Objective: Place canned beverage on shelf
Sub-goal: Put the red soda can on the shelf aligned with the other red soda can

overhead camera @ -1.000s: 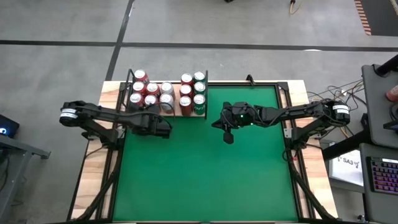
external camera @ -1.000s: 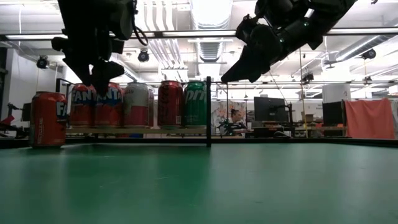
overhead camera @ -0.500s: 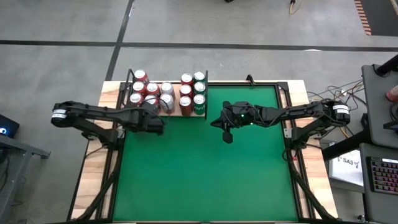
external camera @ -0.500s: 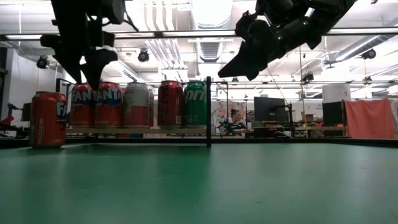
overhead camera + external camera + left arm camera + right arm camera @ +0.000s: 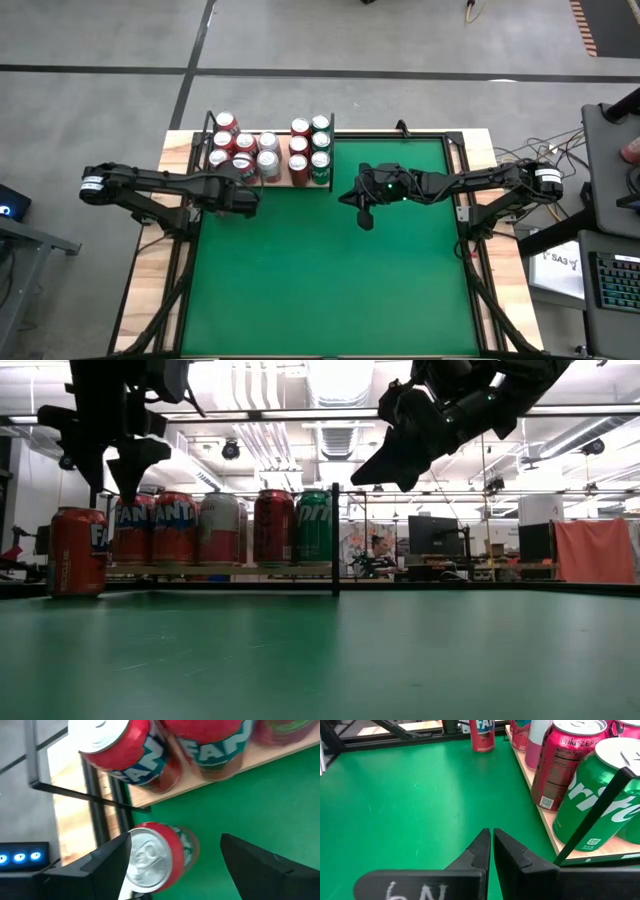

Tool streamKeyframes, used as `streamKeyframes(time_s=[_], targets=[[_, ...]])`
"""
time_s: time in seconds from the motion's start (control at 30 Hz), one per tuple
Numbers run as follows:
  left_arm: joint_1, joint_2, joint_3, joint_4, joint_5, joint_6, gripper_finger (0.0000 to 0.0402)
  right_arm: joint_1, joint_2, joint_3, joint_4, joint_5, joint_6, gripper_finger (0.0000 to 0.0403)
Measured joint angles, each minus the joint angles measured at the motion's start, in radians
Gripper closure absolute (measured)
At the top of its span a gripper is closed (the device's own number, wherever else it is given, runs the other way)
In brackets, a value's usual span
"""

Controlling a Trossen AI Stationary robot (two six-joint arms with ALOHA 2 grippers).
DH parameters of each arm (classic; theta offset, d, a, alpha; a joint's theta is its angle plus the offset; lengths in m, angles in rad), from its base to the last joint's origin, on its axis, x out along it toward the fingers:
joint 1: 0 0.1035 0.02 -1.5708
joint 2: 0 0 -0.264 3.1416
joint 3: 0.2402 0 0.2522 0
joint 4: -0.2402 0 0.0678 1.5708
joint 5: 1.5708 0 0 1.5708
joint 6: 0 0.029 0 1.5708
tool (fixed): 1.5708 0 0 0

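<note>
A red Fanta can (image 5: 152, 862) stands upright on the green felt, just off the shelf's left corner; it also shows in the low view (image 5: 77, 550) and the right wrist view (image 5: 482, 735). My left gripper (image 5: 176, 840) hovers open above it, fingers pointing steeply down, tips (image 5: 128, 475) higher than the can's top and touching nothing. The shelf (image 5: 265, 752), a pale wood panel with black rods, carries several red, silver and green cans (image 5: 268, 152) at the table's far left. My right gripper (image 5: 363, 215) hangs shut over mid-table, holding nothing (image 5: 490, 836).
A black upright rod (image 5: 335, 538) marks the shelf's right corner, with a green Sprite can (image 5: 600, 795) beside it. Open green felt (image 5: 330, 280) spreads over the near half of the table. Black frame bars (image 5: 90, 795) run along the table's left side.
My left gripper has drawn back toward the table's left edge and risen a little, rolling its wrist, from in front of the shelf's cans to above the lone red can. Its fingers have stayed open. The right gripper has kept its place.
</note>
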Motion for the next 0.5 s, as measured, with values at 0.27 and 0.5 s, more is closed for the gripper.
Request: streamKeyframes(time_s=[0.27, 0.5], targets=[[0.000, -0.001, -0.010, -0.023, 0.000, -0.004, 0.0096, 0.000, 0.000, 0.001, 0.009, 0.001, 0.029, 0.0390], [0.000, -0.015, -0.110, -0.033, 0.026, -0.058, 0.0084, 0.000, 0.000, 0.002, 0.022, 0.002, 0.048, 0.0390]])
